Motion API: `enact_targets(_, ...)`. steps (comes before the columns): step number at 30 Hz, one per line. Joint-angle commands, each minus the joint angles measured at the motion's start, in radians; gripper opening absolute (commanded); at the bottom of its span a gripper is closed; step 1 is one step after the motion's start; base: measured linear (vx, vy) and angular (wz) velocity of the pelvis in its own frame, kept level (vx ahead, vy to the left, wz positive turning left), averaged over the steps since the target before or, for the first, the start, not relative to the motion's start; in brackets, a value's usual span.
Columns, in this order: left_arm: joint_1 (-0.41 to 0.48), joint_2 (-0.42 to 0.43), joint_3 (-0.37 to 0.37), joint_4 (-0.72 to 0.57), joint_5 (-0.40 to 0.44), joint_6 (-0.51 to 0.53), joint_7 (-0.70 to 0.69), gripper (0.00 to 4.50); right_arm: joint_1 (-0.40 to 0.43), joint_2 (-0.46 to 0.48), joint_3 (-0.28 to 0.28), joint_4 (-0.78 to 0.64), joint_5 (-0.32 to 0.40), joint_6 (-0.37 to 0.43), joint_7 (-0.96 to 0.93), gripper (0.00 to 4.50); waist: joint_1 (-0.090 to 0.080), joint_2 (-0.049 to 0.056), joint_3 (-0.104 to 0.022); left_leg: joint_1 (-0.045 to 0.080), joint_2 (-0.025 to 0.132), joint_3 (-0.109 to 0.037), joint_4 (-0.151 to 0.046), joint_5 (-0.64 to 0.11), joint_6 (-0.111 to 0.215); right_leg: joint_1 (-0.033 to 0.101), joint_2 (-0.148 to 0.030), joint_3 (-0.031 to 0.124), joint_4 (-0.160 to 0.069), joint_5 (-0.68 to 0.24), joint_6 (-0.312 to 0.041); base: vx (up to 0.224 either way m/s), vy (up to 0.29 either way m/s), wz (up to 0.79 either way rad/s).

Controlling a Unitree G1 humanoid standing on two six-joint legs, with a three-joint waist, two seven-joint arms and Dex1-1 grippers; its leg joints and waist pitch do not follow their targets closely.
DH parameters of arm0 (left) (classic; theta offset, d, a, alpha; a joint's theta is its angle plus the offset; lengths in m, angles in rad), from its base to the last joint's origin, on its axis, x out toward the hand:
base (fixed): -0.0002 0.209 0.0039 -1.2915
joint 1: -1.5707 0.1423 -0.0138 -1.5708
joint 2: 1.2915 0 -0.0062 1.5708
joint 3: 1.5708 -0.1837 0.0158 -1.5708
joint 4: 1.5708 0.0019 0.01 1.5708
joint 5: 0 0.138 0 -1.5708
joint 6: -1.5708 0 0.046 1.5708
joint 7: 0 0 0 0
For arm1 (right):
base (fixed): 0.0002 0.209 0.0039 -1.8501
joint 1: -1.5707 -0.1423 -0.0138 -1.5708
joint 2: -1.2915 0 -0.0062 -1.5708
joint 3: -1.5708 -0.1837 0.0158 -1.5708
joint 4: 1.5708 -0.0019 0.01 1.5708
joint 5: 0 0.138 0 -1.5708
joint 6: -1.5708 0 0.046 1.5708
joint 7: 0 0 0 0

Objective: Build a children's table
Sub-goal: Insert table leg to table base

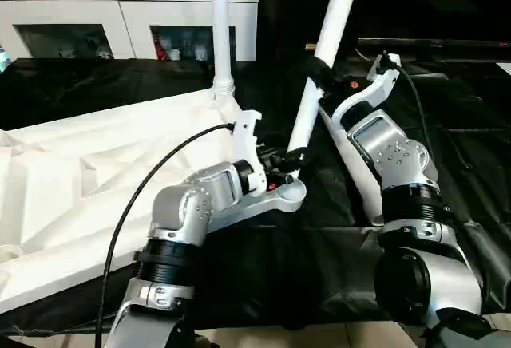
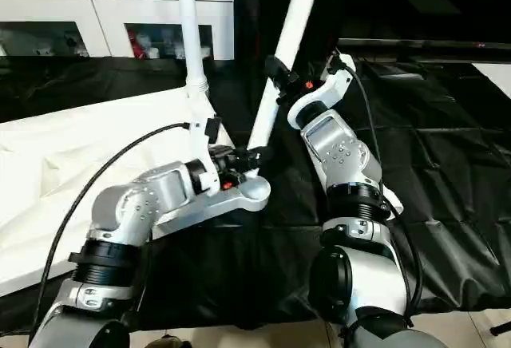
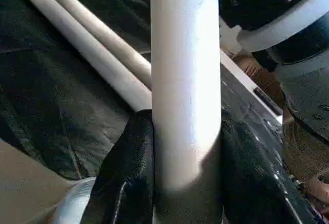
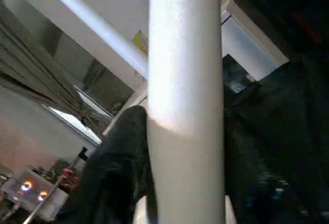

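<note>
Both silver forearms reach forward. Left claw point(image 1: 289, 159) low, fingers point(image 3: 126, 178) closed around lower end of a tilted leg point(image 1: 323, 53). Right claw point(image 1: 318, 73) higher, arm raised, wrist bent, fingers point(image 4: 115, 175) clamped around the same leg.

Upright leg point(image 1: 221, 29) and tilted leg point(image 1: 323, 53) flank open black cloth point(image 1: 263, 100).

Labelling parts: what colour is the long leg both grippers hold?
White; the long tapered round leg shows best in the left eye view.
</note>
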Motion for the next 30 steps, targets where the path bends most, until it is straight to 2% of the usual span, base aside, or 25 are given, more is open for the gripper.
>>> enact_targets(1, -0.01, 0.018, 0.028, -0.026, -0.024, -0.005, 0.007, 1.39, 0.002, -0.013, -0.017, -0.003, 0.017, 0.006, -0.002, 2.61, 0.001, 0.006, -0.077, 0.023, 0.049, -0.017, -0.073, -0.233, -0.013, 0.052, -0.078, 0.053, -0.079, -0.232, -0.16, 0.0, 0.0, 0.0)
enact_targets(4, -0.016, 0.028, 0.04, -0.025, -0.026, -0.009, 0.009, 1.39, 0.008, -0.017, -0.016, -0.003, 0.016, 0.009, 0.002, 2.67, 0.001, 0.007, -0.077, 0.023, 0.049, -0.017, -0.073, -0.231, -0.015, 0.051, -0.077, 0.053, -0.079, -0.229, -0.162, 0.0, 0.0, 0.0)
enact_targets(6, -0.025, 0.043, 0.057, -0.019, -0.028, -0.011, 0.015, 1.39, 0.017, -0.022, -0.015, -0.01, 0.023, 0.017, 0.005, 3.02, 0.001, 0.01, -0.077, 0.024, 0.049, -0.018, -0.073, -0.236, -0.019, 0.052, -0.077, 0.053, -0.078, -0.223, -0.161, 0.0, 0.0, 0.0)
enact_targets(7, -0.03, 0.056, 0.066, -0.015, -0.029, -0.01, 0.014, 1.39, 0.023, -0.026, -0.021, -0.017, 0.033, 0.028, 0.004, 3.02, 0.002, 0.01, -0.078, 0.025, 0.049, -0.018, -0.073, -0.234, -0.019, 0.052, -0.076, 0.053, -0.077, -0.216, -0.16, 0.0, 0.0, 0.0)
enact_targets(11, -0.039, 0.128, 0.068, -0.017, -0.014, -0.017, -0.022, 1.39, 0.067, -0.087, 0.028, -0.031, -0.012, 0.087, 0.026, 3.4, 0.006, 0.012, -0.078, 0.026, 0.048, -0.02, -0.074, -0.224, -0.023, 0.053, -0.075, 0.052, -0.076, -0.204, -0.158, 0.0, 0.0, 0.0)
enact_targets(13, -0.042, 0.166, 0.066, -0.028, -0.012, -0.004, -0.043, 1.39, 0.104, -0.127, 0.065, -0.059, -0.051, 0.072, 0.074, 3.46, 0.009, 0.008, -0.079, 0.023, 0.047, -0.018, -0.073, -0.217, -0.026, 0.055, -0.076, 0.052, -0.073, -0.195, -0.159, 0.0, 0.0, 0.0)
enact_targets(15, -0.041, 0.184, 0.061, -0.035, -0.01, 0.002, -0.055, 1.39, 0.122, -0.151, 0.094, -0.082, -0.083, 0.047, 0.104, 3.48, 0.013, 0.01, -0.079, 0.024, 0.048, -0.018, -0.072, -0.214, -0.026, 0.055, -0.077, 0.053, -0.073, -0.194, -0.159, 0.0, 0.0, 0.0)
enact_targets(17, -0.04, 0.225, 0.041, -0.046, -0.003, 0.023, -0.082, 1.39, 0.148, -0.218, 0.171, -0.104, -0.177, -0.028, 0.16, 3.48, 0.017, 0.009, -0.079, 0.023, 0.048, -0.019, -0.071, -0.211, -0.029, 0.056, -0.08, 0.052, -0.072, -0.203, -0.158, 0.0, 0.0, 0.0)
enact_targets(18, -0.039, 0.247, 0.023, -0.047, -0.002, 0.036, -0.095, 1.39, 0.152, -0.263, 0.217, -0.097, -0.234, -0.08, 0.185, 3.66, 0.016, 0.009, -0.079, 0.023, 0.047, -0.017, -0.07, -0.211, -0.028, 0.054, -0.079, 0.053, -0.073, -0.205, -0.159, 0.0, 0.0, 0.0)
enact_targets(20, -0.04, 0.261, 0.01, -0.044, 0.0, 0.045, -0.108, 1.39, 0.155, -0.302, 0.269, -0.089, -0.303, -0.151, 0.208, 3.83, 0.018, 0.012, -0.076, 0.025, 0.046, -0.016, -0.068, -0.225, -0.032, 0.052, -0.078, 0.053, -0.075, -0.225, -0.159, 0.0, 0.0, 0.0)
enact_targets(21, -0.041, 0.268, 0.004, -0.042, -0.001, 0.05, -0.114, 1.39, 0.157, -0.325, 0.301, -0.086, -0.347, -0.198, 0.214, 3.83, 0.019, 0.01, -0.076, 0.025, 0.045, -0.016, -0.067, -0.229, -0.028, 0.054, -0.079, 0.053, -0.076, -0.24, -0.161, 0.0, 0.0, 0.0)
enact_targets(22, -0.043, 0.274, -0.003, -0.04, -0.001, 0.055, -0.119, 1.39, 0.158, -0.352, 0.341, -0.081, -0.404, -0.254, 0.215, 3.83, 0.02, 0.009, -0.076, 0.024, 0.045, -0.016, -0.066, -0.225, -0.029, 0.053, -0.08, 0.052, -0.076, -0.243, -0.161, 0.0, 0.0, 0.0)
enact_targets(23, -0.048, 0.286, -0.017, -0.037, -0.004, 0.071, -0.132, 1.39, 0.159, -0.409, 0.425, -0.067, -0.524, -0.379, 0.221, 4.03, 0.02, 0.003, -0.076, 0.023, 0.045, -0.015, -0.064, -0.218, -0.027, 0.053, -0.08, 0.052, -0.076, -0.245, -0.163, 0.0, 0.0, 0.0)
enact_targets(25, -0.052, 0.305, -0.041, -0.042, 0.002, 0.094, -0.145, 1.39, 0.154, -0.443, 0.464, -0.049, -0.602, -0.469, 0.192, 4.18, 0.023, 0.005, -0.076, 0.024, 0.044, -0.014, -0.061, -0.207, -0.021, 0.052, -0.081, 0.053, -0.075, -0.252, -0.165, 0.0, 0.0, 0.0)
enact_targets(26, -0.053, 0.323, -0.068, -0.045, 0.011, 0.101, -0.166, 1.39, 0.152, -0.472, 0.485, -0.04, -0.655, -0.54, 0.176, 4.28, 0.025, -0.002, -0.075, 0.023, 0.043, -0.014, -0.061, -0.2, -0.01, 0.053, -0.08, 0.053, -0.074, -0.256, -0.169, 0.0, 0.0, 0.0)
enact_targets(27, -0.053, 0.323, -0.068, -0.045, 0.011, 0.101, -0.166, 1.39, 0.152, -0.472, 0.485, -0.04, -0.655, -0.54, 0.176, 4.28, 0.023, 0.0, -0.075, 0.023, 0.042, -0.013, -0.059, -0.201, 0.001, 0.053, -0.077, 0.054, -0.074, -0.256, -0.172, 0.0, 0.0, 0.0)
enact_targets(28, -0.054, 0.329, -0.076, -0.045, 0.012, 0.103, -0.174, 1.39, 0.151, -0.489, 0.501, -0.036, -0.689, -0.575, 0.158, 4.28, 0.022, -0.003, -0.074, 0.022, 0.041, -0.012, -0.059, -0.199, 0.008, 0.054, -0.078, 0.054, -0.075, -0.254, -0.174, 0.0, 0.0, 0.0)
enact_targets(29, -0.059, 0.349, -0.098, -0.042, 0.021, 0.103, -0.195, 1.39, 0.145, -0.556, 0.591, -0.017, -0.835, -0.686, 0.081, 4.28, 0.021, 0.0, -0.074, 0.022, 0.042, -0.013, -0.059, -0.195, 0.014, 0.055, -0.076, 0.053, -0.074, -0.248, -0.181, 0.0, 0.0, 0.0)
enact_targets(30, -0.062, 0.359, -0.108, -0.04, 0.023, 0.103, -0.205, 1.39, 0.14, -0.584, 0.631, -0.003, -0.9, -0.737, 0.044, 4.28, 0.023, 0.0, -0.074, 0.023, 0.042, -0.014, -0.058, -0.189, 0.003, 0.05, -0.071, 0.05, -0.073, -0.249, -0.181, 0.0, 0.0, 0.0)
